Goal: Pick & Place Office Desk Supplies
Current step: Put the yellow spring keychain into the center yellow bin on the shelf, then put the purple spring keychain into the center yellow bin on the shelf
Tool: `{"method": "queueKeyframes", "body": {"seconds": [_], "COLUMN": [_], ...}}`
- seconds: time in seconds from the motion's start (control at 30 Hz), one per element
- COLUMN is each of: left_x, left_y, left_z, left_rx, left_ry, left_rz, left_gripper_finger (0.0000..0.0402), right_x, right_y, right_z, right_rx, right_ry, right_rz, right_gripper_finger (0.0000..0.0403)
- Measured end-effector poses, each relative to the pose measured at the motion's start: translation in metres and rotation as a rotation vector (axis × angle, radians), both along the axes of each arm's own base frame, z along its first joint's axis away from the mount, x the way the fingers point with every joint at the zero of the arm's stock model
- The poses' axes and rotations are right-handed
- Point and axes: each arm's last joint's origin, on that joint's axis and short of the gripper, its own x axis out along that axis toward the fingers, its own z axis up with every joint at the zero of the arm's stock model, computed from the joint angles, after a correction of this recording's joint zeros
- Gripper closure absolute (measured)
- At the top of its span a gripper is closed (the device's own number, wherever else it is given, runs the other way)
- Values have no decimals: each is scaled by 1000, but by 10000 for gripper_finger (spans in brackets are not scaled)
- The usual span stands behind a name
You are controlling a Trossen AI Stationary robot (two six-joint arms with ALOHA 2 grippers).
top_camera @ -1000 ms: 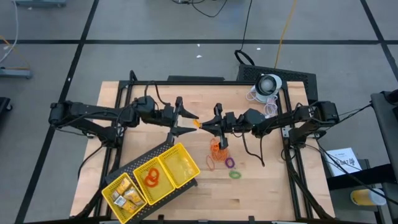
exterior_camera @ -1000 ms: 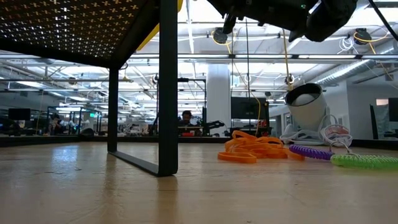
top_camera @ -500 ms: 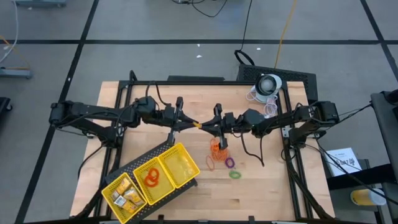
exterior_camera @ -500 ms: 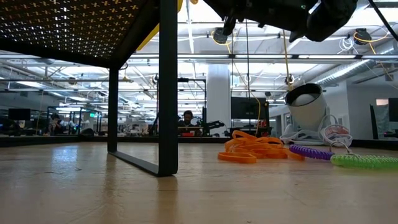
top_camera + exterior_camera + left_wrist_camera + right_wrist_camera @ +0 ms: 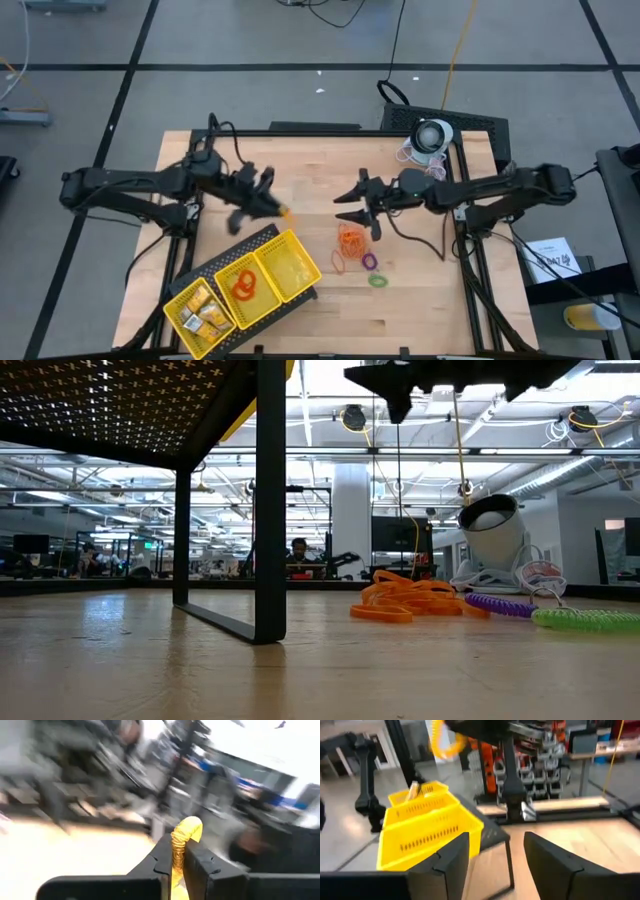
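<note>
Left pincer (image 5: pixel 281 211) clamped on yellow band (image 5: pixel 186 831), above tray (image 5: pixel 301 283) edge. Right pincer (image 5: pixel 352 205) apart, empty, over tabletop (image 5: pixel 420 300). You: carry band over middle compartment, lower, then release. Orange loops (image 5: pixel 350 239) wait beside rings.

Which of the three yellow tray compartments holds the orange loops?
The middle compartment of the yellow tray: orange loops lie in it. The end toward the table's front-left corner holds yellow-gold blocky pieces; the opposite end shows no such items.
</note>
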Motion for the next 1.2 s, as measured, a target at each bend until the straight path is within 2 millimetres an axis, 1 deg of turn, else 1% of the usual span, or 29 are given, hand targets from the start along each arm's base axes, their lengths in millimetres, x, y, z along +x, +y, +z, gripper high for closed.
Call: {"method": "queueKeyframes", "body": {"seconds": [0.1,0.2,0.33,0.47,0.6,0.7,0.8,0.97,1.07,1.2], "left_x": [-19,-39,-58,-67,-67,-63,-59,-59,-65,-78], "left_y": [-14,-32,-59,-80,-92,-96,-100,-98,-90,-78], "left_z": [1,0,-3,-6,-13,-18,-22,-22,-19,-15], "left_rx": [-99,-170,-200,-155,-58,-23,-12,12,45,162], "left_ry": [123,244,361,380,380,391,414,399,380,312], "left_rz": [-140,-245,-376,-365,-298,-254,-254,-253,-251,-126], "left_gripper_finger": [370,379,385,356,317,285,252,202,185,179], "right_x": [-11,-20,-25,-25,-25,-25,-25,-25,-25,-27], "right_y": [0,0,0,0,0,0,1,4,11,30], "right_z": [3,8,10,13,14,13,13,14,15,18], "right_rx": [1,1,-1,-2,-3,-5,0,-7,-52,-105], "right_ry": [62,86,90,68,62,64,64,60,37,-13], "right_rz": [-2,-4,-3,-4,-14,-47,-44,-30,70,239], "right_gripper_finger": [221,228,238,242,242,243,243,243,243,243]}}
